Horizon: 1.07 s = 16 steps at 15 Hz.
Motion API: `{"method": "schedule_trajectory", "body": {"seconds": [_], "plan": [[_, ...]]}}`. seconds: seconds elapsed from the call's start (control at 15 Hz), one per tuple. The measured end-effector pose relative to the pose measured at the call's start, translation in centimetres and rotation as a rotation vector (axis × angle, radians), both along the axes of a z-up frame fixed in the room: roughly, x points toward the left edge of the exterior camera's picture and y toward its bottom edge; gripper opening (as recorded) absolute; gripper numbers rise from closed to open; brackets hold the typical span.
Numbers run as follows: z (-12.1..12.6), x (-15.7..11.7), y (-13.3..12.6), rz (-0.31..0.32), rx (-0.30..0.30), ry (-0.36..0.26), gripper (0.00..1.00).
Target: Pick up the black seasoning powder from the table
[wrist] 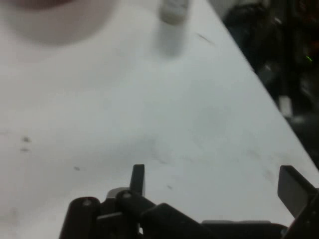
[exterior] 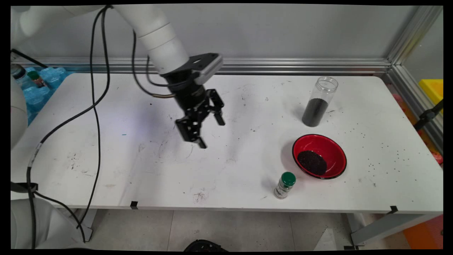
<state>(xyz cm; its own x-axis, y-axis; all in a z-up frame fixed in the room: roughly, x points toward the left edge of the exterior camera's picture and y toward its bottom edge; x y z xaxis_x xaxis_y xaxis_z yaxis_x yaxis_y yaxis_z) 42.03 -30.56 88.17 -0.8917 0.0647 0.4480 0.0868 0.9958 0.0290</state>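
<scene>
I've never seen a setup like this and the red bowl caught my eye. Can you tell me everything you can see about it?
The red bowl is round and shallow, glossy red inside with a thin black rim. It sits upright on the white table, toward its right near side. A heap of dark grains lies in its lower left part. Nothing touches it: a small green-capped bottle stands just beside it on the near side, and a clear jar partly filled with dark grains stands behind it. The hand hangs far off to its left.

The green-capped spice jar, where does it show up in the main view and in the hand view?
Main view: the green-capped spice jar stands near the table's front edge, lower right of centre, just left of the red bowl.
Hand view: blurred at the top edge, right of centre; its cap is cut off.
Shared landmark: the open gripper.
</scene>
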Motion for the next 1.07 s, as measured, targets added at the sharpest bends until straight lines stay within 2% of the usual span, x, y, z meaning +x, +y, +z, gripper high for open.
{"method": "schedule_trajectory", "body": {"seconds": [0.6, 1.07], "plan": [[-1.9, -3.9, -4.3, 0.303, -0.019, 0.077, 1.0], [-3.8, -6.5, -6.7, 0.455, -0.037, 0.112, 1.0]]}}
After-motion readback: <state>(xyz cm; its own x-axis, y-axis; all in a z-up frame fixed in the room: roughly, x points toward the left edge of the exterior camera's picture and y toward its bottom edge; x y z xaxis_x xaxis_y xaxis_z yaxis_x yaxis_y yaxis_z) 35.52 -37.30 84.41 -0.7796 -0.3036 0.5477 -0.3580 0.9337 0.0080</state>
